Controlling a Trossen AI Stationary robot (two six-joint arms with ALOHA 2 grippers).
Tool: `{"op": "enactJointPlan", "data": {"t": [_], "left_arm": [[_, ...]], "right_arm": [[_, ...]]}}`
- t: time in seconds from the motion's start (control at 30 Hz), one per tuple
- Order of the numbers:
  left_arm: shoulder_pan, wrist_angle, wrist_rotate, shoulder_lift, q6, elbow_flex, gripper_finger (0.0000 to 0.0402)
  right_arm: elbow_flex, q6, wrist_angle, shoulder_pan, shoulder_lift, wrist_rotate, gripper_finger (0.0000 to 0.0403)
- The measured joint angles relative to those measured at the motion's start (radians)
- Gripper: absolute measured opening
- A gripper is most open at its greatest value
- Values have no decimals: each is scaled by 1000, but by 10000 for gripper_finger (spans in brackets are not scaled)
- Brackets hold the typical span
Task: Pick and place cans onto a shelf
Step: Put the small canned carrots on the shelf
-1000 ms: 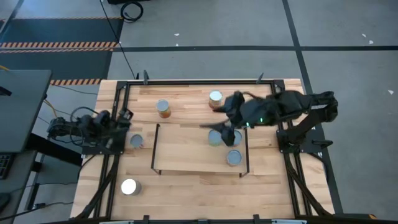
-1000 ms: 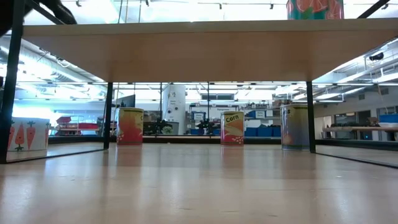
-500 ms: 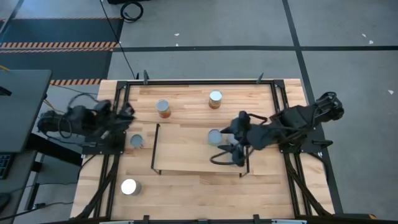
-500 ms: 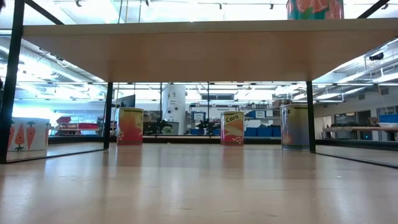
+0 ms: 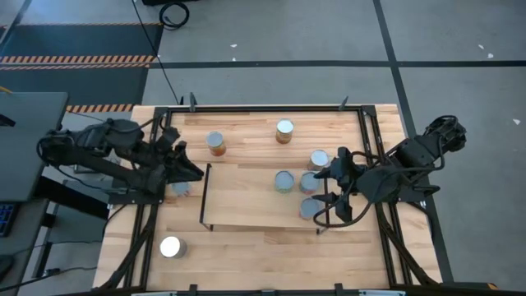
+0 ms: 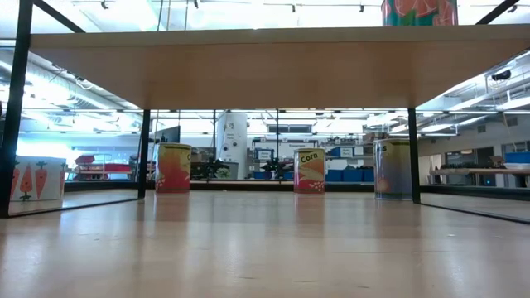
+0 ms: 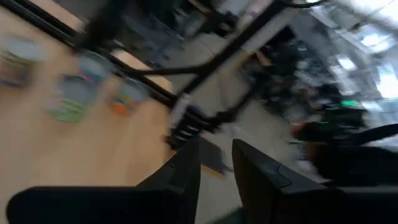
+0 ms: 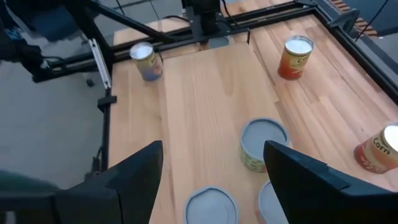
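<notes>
Right hand (image 5: 327, 200), fingers apart, hovers beside three shelf (image 5: 246, 201) cans (image 5: 284, 182); left partly open.

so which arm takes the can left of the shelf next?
Left. The left gripper sits right by that can, beside the shelf. The right gripper, open, is at the shelf's far end.

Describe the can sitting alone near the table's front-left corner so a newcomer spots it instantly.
In the high view, start at the shelf, the light-wood board with black end frames mid-table. Go past its left end toward the table's near-left corner: the lone can stands there on the tabletop. Its lid glares bright white, and no other can is close.
</notes>
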Motion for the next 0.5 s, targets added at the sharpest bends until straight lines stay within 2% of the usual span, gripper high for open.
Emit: {"op": "enactJointPlan", "data": {"t": [0.17,0.33,0.5], "left_arm": [[0,-36,167,52,-55,96,98],[-13,-45,379,41,-4,107,98],[-54,-138,389,51,25,107,98]], "right_arm": [[0,9,14,0,-4,-3,284],[0,9,25,0,-3,-36,285],[0,8,78,0,-3,-73,284]]}}
